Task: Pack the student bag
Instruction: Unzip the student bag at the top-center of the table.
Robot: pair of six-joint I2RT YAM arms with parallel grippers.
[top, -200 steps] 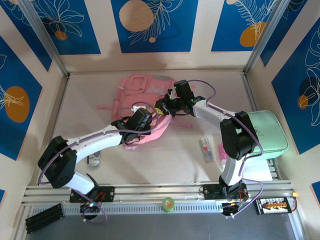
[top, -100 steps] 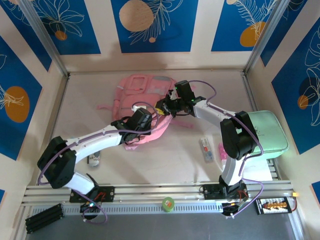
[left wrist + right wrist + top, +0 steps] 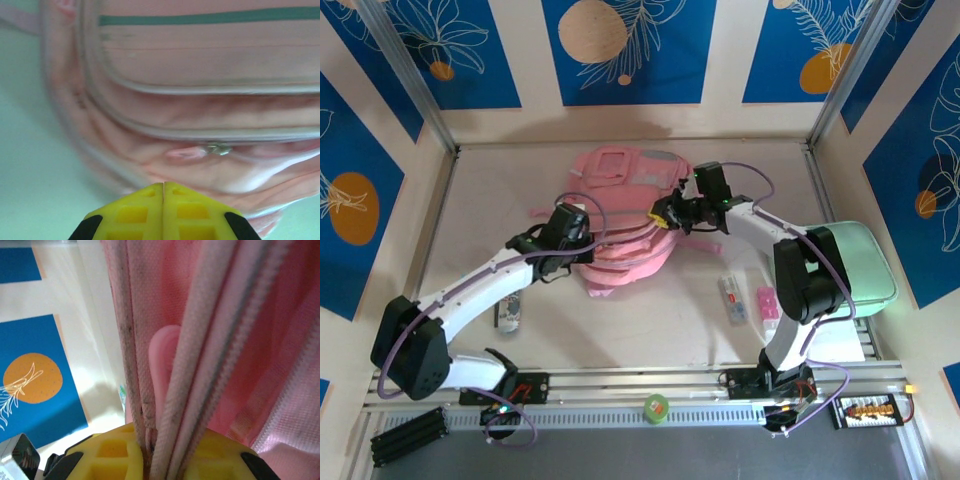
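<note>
My left pincer (image 3: 163,196) is closed, its two yellow fingers (image 3: 132,215) pressed flat together with nothing between them. It sits at the near left side of the student bag (image 3: 630,225), a large soft pink fabric backpack with zip seams. The bag lies on the pale table (image 3: 650,325) in the far middle, between my two arms. From my left wrist I see a small metal zip pull (image 3: 217,148) on the bag just ahead of my fingertips, apart from them. That view is blurred.

My right pincer (image 3: 150,442) is clamped on the bag's right side. A pale zip seam and a fold of pink cloth run straight down between its yellow fingers. A rounded pink tab (image 3: 162,367) stands just beyond them.

A flat mint-green rectangular case (image 3: 865,270) lies at the table's right edge, well apart from the bag. Between it and the bag, on the near side, are a small white and red object (image 3: 732,298) and a small pink one (image 3: 767,303). A small grey object (image 3: 508,318) lies beside my left arm. A green ring-shaped roll (image 3: 656,407) rests on the near rail.
</note>
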